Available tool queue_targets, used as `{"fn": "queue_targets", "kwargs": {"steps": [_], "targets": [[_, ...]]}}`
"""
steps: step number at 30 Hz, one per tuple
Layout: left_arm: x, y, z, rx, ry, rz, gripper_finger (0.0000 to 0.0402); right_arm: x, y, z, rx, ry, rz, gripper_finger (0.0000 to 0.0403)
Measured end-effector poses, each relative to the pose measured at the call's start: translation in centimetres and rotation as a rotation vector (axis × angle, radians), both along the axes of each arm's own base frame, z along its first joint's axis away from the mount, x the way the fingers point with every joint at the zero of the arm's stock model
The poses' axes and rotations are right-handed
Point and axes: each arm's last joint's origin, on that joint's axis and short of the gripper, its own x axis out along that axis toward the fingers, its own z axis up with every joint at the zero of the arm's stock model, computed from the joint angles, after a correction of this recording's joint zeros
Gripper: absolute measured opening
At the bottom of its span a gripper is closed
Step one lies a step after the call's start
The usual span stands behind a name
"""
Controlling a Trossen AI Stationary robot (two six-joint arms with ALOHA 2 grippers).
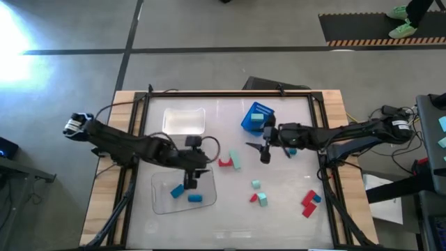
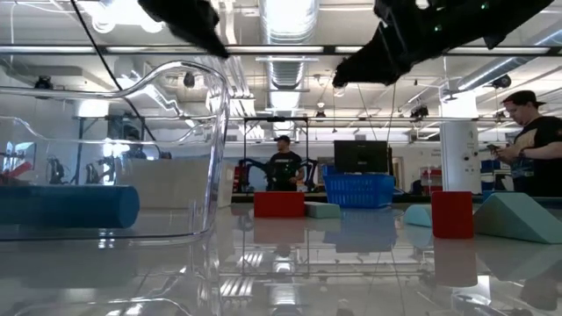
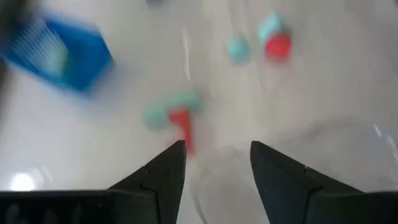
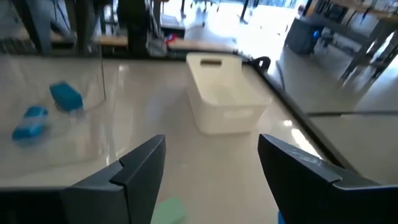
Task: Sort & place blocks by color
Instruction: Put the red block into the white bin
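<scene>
In the high view my left gripper (image 1: 189,180) hovers open over the clear tray (image 1: 162,202), where two blue blocks (image 1: 177,190) (image 1: 194,198) lie. Its wrist view shows open, empty fingers (image 3: 214,165) with a red block (image 3: 180,124) and a mint block (image 3: 171,107) ahead. My right gripper (image 1: 262,150) hangs open above bare table beside the blue bin (image 1: 252,117), which holds a mint block (image 1: 258,118). A red block (image 1: 225,162) and a mint block (image 1: 235,161) lie together between the grippers. More mint and red blocks (image 1: 259,198) and red and blue ones (image 1: 310,202) rest nearer the table's near-right corner.
A white tray (image 1: 184,120) sits on the far left part of the table, also in the right wrist view (image 4: 221,93). Cables run along the table frame (image 1: 209,93). In the low view the clear tray wall (image 2: 206,158) stands close, and people stand in the room behind (image 2: 283,167).
</scene>
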Motion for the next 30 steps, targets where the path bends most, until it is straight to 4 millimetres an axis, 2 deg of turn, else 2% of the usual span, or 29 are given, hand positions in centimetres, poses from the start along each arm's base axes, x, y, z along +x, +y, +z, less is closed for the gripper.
{"fn": "queue_targets", "kwargs": {"steps": [3, 6, 14, 21, 30], "targets": [[-0.3, 0.3, 0.5, 0.079, -0.178, -0.073, 0.0164, 0.8, 0.0, -1.0, 0.02, 0.05, -0.001, 0.0243], [-0.8, 0.8, -0.1, 0.14, -0.327, -0.116, 0.0164, 1.9, 0.1, -1.4, 0.053, 0.088, 0.028, 0.0242], [-3.2, 3.1, -1.7, 0.159, -0.644, -0.043, 0.0164, 5.4, 0.6, -2.1, 0.074, 0.245, 0.081, 0.0239], [-5.6, 4.3, -2.2, 0.152, -0.769, 0.017, 0.0164, 8.3, 1.3, -3.3, 0.115, 0.336, 0.172, 0.0238], [-7.3, 4.7, -1.8, 0.148, -0.824, 0.042, 0.0164, 11.4, 2.2, -5.4, 0.116, 0.447, 0.225, 0.0235]]}}
